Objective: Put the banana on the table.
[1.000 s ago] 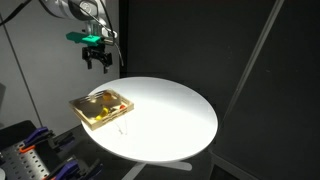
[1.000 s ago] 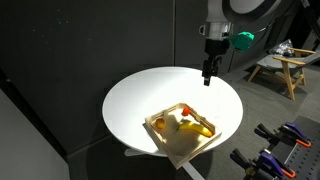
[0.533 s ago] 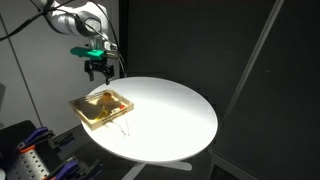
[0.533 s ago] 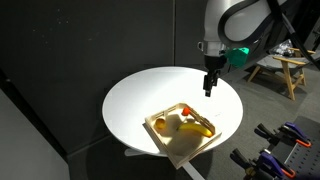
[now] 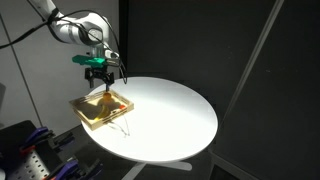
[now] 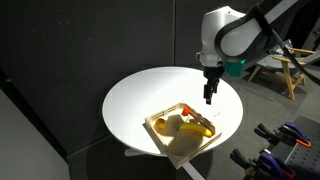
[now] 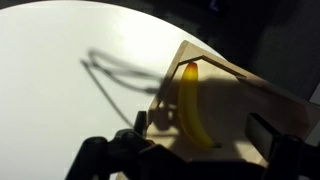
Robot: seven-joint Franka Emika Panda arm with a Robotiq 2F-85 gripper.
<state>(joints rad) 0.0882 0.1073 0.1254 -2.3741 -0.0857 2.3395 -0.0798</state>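
Observation:
The banana (image 7: 190, 105) is pale yellow and curved. It lies inside the shallow wooden tray (image 7: 222, 66), with one end near the tray's corner. It also shows in an exterior view (image 6: 198, 127). The tray (image 5: 84, 103) sits near the edge of the round white table (image 5: 170, 115), which also shows in the wrist view (image 7: 60, 60). My gripper (image 7: 200, 130) is open and empty. It hangs well above the banana in the tray, not touching it. It shows in both exterior views (image 5: 100, 74) (image 6: 209, 97).
A rounder orange-brown fruit (image 6: 165, 125) and a small red item (image 6: 186, 108) also lie in the tray (image 6: 160, 140). A wooden armchair (image 6: 281, 68) is beyond the table, and clamps (image 6: 285, 140) are in the foreground. Black curtains hang behind.
My gripper has come down but is still well above the banana. It stays open. The tray and fruit have not moved.

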